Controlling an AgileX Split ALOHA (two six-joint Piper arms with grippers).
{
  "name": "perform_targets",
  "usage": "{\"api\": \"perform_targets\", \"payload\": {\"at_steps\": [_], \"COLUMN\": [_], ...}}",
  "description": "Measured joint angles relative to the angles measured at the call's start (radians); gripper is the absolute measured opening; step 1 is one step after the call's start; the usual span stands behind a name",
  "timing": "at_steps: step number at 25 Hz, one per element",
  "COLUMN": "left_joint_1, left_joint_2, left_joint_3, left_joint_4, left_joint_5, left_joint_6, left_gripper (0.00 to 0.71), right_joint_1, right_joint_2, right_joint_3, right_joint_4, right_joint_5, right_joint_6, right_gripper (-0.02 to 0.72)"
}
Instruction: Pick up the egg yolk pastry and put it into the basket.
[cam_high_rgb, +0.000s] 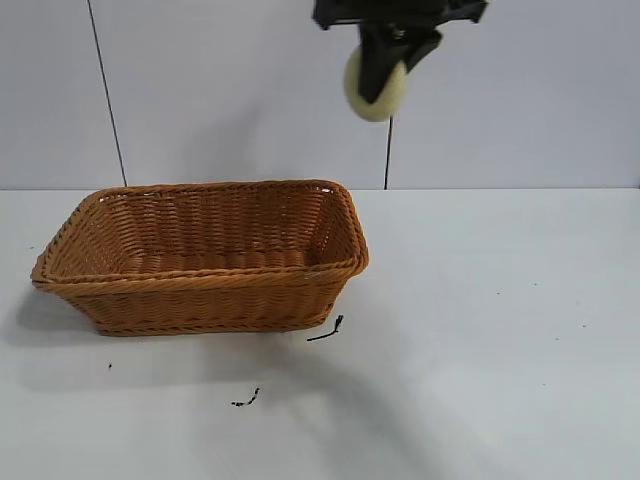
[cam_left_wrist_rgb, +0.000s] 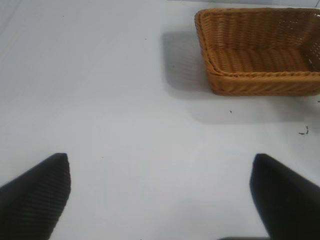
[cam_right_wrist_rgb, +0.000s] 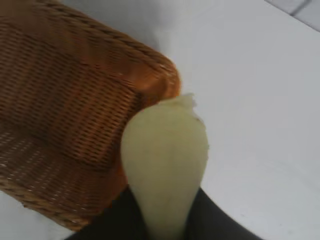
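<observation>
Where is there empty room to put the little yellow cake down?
Inside the basket: nothing lies on its woven floor. The white table is bare to the basket's right and in front, except two small black scraps near its front corner. The right gripper holds the egg yolk pastry high above the basket's right end.

basket (cam_high_rgb: 200, 285): orange-brown (woven wicker) | egg yolk pastry (cam_high_rgb: 385, 98): pale cream

Bright even light; soft shadow beside the basket (cam_high_rgb: 200, 255); near pastry (cam_right_wrist_rgb: 165, 165) blurred.
</observation>
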Motion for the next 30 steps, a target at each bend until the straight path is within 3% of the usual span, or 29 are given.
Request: {"api": "perform_targets", "payload": {"at_steps": [5, 10, 12, 16, 18, 20, 24, 30], "left_joint_1": [0.0, 0.0, 0.0, 0.0, 0.0, 0.0, 0.0, 0.0], "left_joint_2": [0.0, 0.0, 0.0, 0.0, 0.0, 0.0, 0.0, 0.0], "left_joint_3": [0.0, 0.0, 0.0, 0.0, 0.0, 0.0, 0.0, 0.0], "left_joint_4": [0.0, 0.0, 0.0, 0.0, 0.0, 0.0, 0.0, 0.0], "left_joint_5": [0.0, 0.0, 0.0, 0.0, 0.0, 0.0, 0.0, 0.0], "left_joint_6": [0.0, 0.0, 0.0, 0.0, 0.0, 0.0, 0.0, 0.0], "left_gripper": [0.696, 0.696, 0.696, 0.696, 0.696, 0.696, 0.696, 0.696], "right_joint_1": [0.012, 0.012, 0.012, 0.012, 0.012, 0.012, 0.012, -0.001], "right_joint_2": [0.109, 0.168, 0.17, 0.169, 0.169, 0.168, 0.155, 0.07], "right_joint_3": [0.0, 0.0, 0.0, 0.0, 0.0, 0.0, 0.0, 0.0], "right_joint_4": [0.01, 0.018, 0.023, 0.031, 0.031, 0.031, 0.031, 0.034], "right_joint_5": [-0.096, -0.126, -0.127, -0.139, -0.141, -0.141, -0.141, -0.137], "right_joint_6": [-0.001, -0.001, -0.003, -0.019, -0.022, -0.026, -0.032, -0.038], "right_gripper": [0.064, 0.066, 0.099, 0.298, 0.483, 0.613, 0.683, 0.694]}}
